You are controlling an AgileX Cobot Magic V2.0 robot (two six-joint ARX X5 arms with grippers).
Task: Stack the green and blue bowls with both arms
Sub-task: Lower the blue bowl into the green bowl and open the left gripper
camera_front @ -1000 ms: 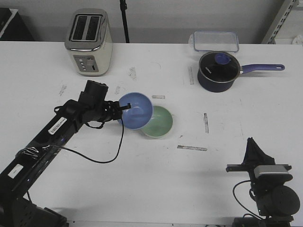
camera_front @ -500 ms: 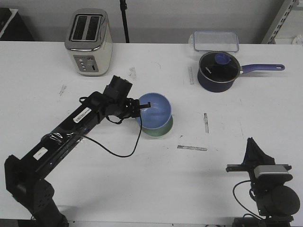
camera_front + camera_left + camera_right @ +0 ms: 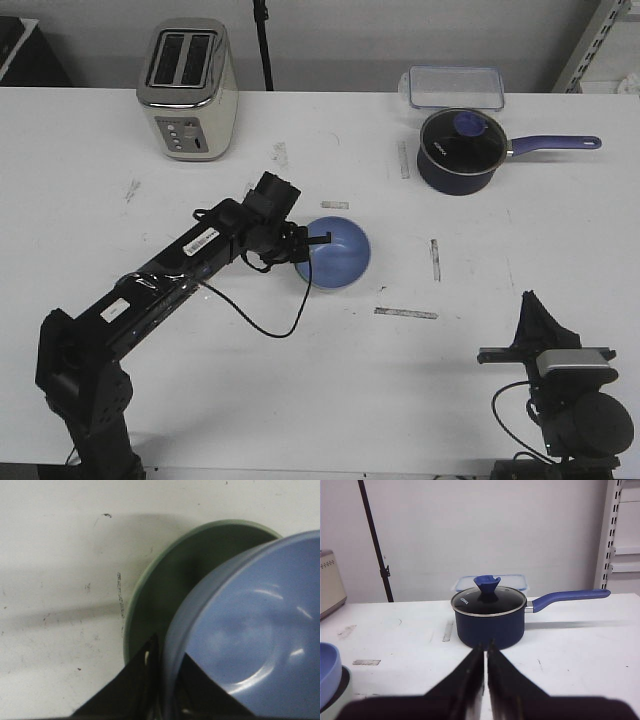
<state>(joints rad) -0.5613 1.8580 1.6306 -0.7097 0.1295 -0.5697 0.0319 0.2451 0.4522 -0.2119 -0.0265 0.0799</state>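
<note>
Since a second ago the left gripper (image 3: 312, 242) has carried the blue bowl (image 3: 338, 252) rightwards, right over the green bowl (image 3: 150, 595), jaws clamped on its rim. I'd level it before letting go. Only the wrist cam shows it's tilted. Right gripper (image 3: 485, 655) parked, jaws together

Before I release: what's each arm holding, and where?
Left gripper pinches the blue bowl by its rim, over the green bowl. Right gripper holds nothing.
</note>
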